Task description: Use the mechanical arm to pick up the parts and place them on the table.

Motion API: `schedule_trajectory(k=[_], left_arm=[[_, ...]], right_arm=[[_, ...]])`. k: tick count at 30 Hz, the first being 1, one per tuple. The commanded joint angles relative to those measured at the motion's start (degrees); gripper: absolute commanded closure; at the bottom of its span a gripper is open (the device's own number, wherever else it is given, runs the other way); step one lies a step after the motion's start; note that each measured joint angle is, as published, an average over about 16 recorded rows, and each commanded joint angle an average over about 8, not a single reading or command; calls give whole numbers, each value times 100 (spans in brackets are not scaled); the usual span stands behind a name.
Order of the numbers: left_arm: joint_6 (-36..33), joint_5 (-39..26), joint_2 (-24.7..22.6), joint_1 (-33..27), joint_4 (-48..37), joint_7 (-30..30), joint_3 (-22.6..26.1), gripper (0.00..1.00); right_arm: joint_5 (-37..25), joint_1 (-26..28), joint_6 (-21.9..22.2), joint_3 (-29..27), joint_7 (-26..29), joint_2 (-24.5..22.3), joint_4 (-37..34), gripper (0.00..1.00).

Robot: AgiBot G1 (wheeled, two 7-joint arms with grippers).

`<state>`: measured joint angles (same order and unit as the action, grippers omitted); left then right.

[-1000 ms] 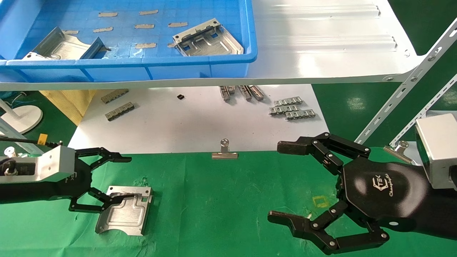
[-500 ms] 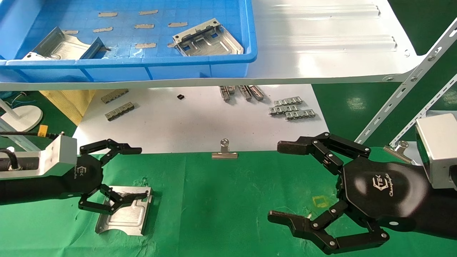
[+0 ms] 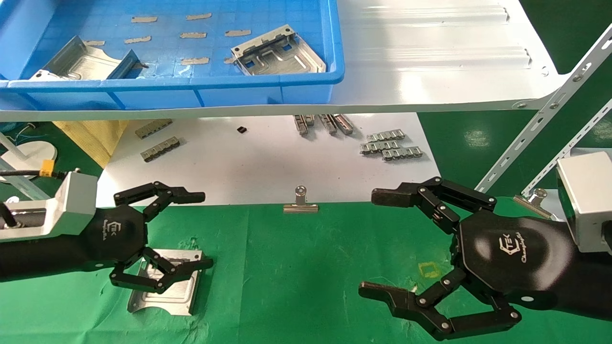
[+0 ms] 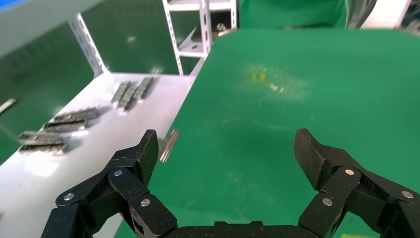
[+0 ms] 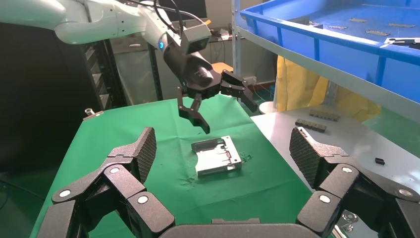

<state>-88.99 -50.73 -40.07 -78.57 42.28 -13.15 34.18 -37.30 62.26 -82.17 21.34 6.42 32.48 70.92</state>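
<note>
On the green-clothed bench [image 3: 306, 267], one part [image 3: 165, 282] lies flat, already delivered. The left pincer [image 3: 181, 229] hovers above it, spread wide and empty; next, likely the blue tray [image 3: 306, 88], where a plate [image 3: 277, 52] waits. The right pincer [image 3: 382, 243], gaping and empty, idles. Palm logo [image 3: 514, 248] legible.

White logo on right gripper [image 3: 368, 243] palm, reading "TEK"

Blue tray [image 3: 267, 91]: on white shelf [image 3: 430, 52].
Link strips [image 3: 391, 147]: scattered on white sheet [image 3: 267, 167].
Binder clip [image 3: 300, 203]: at the sheet's near edge.
</note>
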Motion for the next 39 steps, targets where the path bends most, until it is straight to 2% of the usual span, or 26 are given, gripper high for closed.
schedule_trajectory(k=[1, 29, 39], left_arm=[[21, 56, 32, 108, 199, 152, -115, 0], [311, 838, 477, 1608, 2960, 2260, -1716, 0], [346, 948, 533, 1794, 3300, 2453, -1916, 0]], right_arm=[[0, 0, 0, 0, 0, 0, 0, 0], [0, 0, 0, 0, 0, 0, 0, 0], [1, -1, 2, 0, 0, -1, -1, 0]])
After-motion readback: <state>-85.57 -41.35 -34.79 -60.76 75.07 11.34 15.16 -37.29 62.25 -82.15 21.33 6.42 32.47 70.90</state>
